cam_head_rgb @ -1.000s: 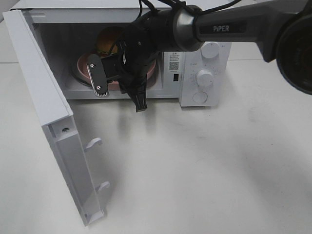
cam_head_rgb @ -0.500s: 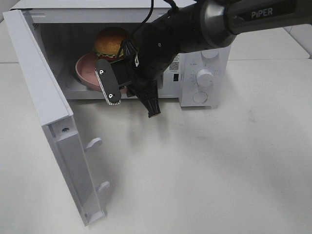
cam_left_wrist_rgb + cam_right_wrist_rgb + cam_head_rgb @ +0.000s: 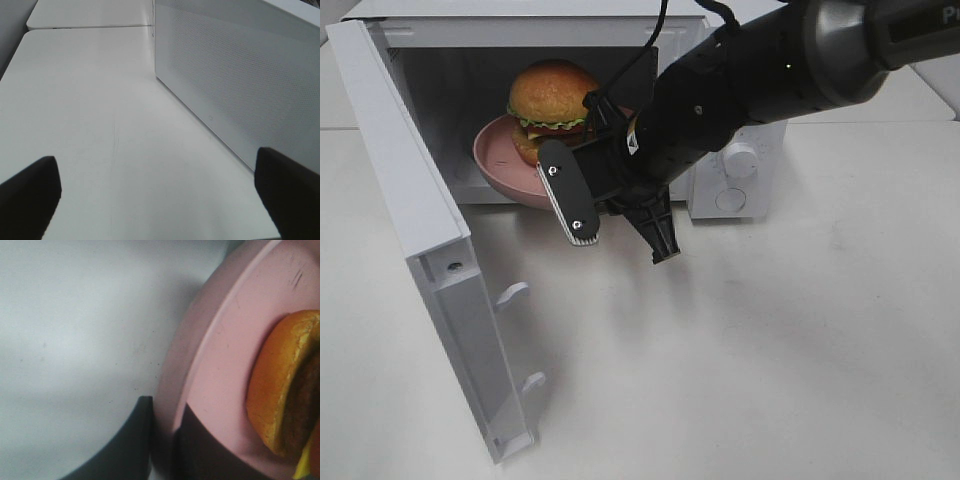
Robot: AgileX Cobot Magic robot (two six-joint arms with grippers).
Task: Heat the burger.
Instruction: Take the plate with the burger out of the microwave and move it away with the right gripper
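Now the right gripper (image 3: 162, 437) is pinching the rim of the pink plate (image 3: 220, 365), one finger under the edge and one over it, so its jaws are closed on the plate. On that plate the burger (image 3: 551, 105) is sitting upright, just inside the open microwave (image 3: 520, 30), while the plate's near edge is hanging out past the opening over the table (image 3: 770, 330). Compared with a second ago, the right arm is pulling back toward the camera and lifting: the plate that was lying deeper on the oven floor is now tilting forward at the mouth, and the burger, earlier mostly hidden behind the wrist, is mostly showing. That reads as the plate coming outward rather than settling in, which suits heating only if the cycle is over or the placement is being redone; which of these applies is not clear from the views. Off to the side, the left gripper (image 3: 160, 195) is hovering over bare table beside the microwave's perforated wall, its jaws spread wide and holding nothing. The door (image 3: 430, 270) is standing fully open.
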